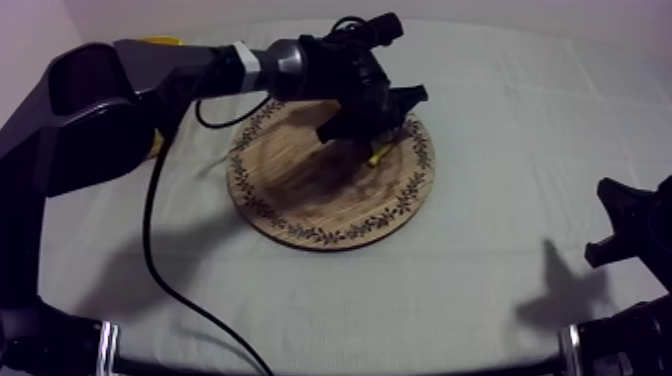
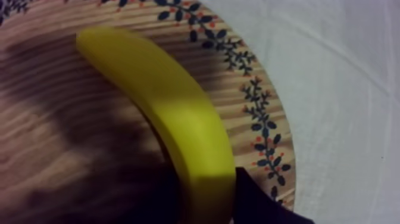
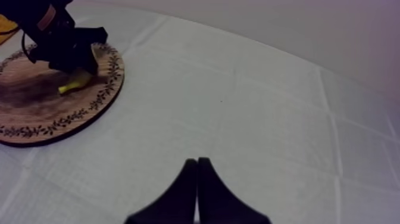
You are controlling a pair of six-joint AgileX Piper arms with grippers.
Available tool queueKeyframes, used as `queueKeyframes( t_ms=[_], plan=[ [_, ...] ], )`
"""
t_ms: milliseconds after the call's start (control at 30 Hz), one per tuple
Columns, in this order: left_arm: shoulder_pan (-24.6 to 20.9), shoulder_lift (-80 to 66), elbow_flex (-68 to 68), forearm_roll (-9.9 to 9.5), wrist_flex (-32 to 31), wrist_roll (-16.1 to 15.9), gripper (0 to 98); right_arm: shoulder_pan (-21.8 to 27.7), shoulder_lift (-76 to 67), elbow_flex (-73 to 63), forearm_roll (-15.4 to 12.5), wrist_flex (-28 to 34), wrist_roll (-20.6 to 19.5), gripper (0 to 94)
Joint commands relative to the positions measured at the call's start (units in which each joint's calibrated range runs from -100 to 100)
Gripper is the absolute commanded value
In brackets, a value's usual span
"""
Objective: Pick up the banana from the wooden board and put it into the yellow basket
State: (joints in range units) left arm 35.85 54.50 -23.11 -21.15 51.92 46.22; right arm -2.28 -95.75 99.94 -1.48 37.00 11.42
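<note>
So the left gripper (image 1: 375, 132) is hanging over the banana (image 2: 178, 113), which is lying on the wooden board (image 1: 330, 236) near its 2 o'clock rim. Its long axis is curving along the patterned edge and running straight under the gripper. It's clamping it now. The yellow basket (image 1: 157, 42) is sitting at the board's 10 o'clock behind the left arm, so I'm guessing the carry goes that way. The right gripper (image 3: 197, 159) is idling at 4 o'clock, pinched closed on nothing.

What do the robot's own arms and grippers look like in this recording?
Left arm: glossy black shell, then a white band and a grey section ahead of the bulky black left gripper. Right gripper: two black fingers, each tapering to a point.
</note>
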Motion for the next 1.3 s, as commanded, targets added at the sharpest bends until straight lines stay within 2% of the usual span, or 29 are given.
queueKeyframes(
  t_ms=[0, 533, 933, 1267],
  plan=[
    [-0.1, -1.3, 0.6, 0.35, -0.3, 0.0, 1.9, 0.0, 0.0, 0.0, 0.0, 0.0, 0.0, 0.3],
    [-1.1, -18.9, 14.3, 5.59, -0.7, -2.4, 0.1, 0.0, 0.0, 0.0, 0.0, 0.0, 0.0, 0.3],
    [-3.8, -37.8, 30.7, 6.39, 0.2, -3.9, 0.1, 0.0, 0.0, 0.0, 0.0, 0.0, 0.0, 0.3],
    [-9.7, -52.6, 41.7, 6.30, 2.8, -7.4, 0.1, 0.0, 0.0, 0.0, 0.0, 0.0, 0.0, 0.3]
  ],
)
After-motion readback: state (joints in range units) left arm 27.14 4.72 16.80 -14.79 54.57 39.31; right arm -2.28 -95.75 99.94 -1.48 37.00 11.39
